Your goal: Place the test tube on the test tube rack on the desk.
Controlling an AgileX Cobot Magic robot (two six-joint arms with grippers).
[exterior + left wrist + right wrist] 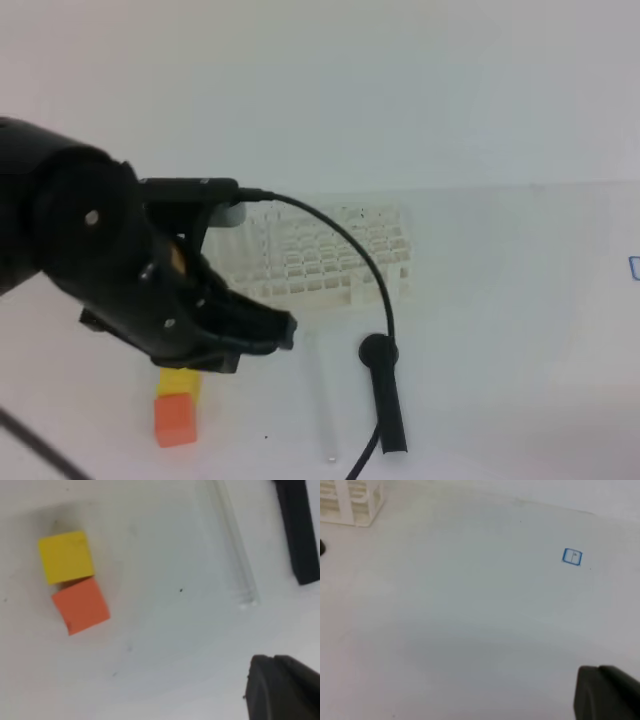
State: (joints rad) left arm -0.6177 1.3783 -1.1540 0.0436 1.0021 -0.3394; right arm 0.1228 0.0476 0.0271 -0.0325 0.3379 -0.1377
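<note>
- Test tube (322,400), a slender clear glass cylinder, lay flat on the plain white desk (500,300), well in front of the rack, and I could barely pick it out in the high view.
- From the left wrist camera, I saw the same tube (235,545) more plainly, running from the top edge down to a rimmed end near the middle right.
- White plastic lattice test tube rack (325,250) with rows of square holes stood at the back of the desk; one corner of it (351,500) showed at the top left of my right wrist view.
- Black round-headed stick (386,395) lay just right of the tube, roughly parallel to it and apart from it, its round head toward the rack.
- A thin black cable (350,250) arched from the left arm across the rack and down by the stick.
- Small yellow block (66,556) and orange block (80,605) sat touching each other on the desk, left of the tube and well apart from it.
- My left gripper (270,330) hung above the desk between the blocks and the tube, jaws closed and holding nothing.
- My right gripper (607,692) showed only as a dark tip at the corner of its own view, over bare desk; its jaws were closed and held nothing.
- A small blue square mark (572,556) sat on the desk far to the right.
</note>
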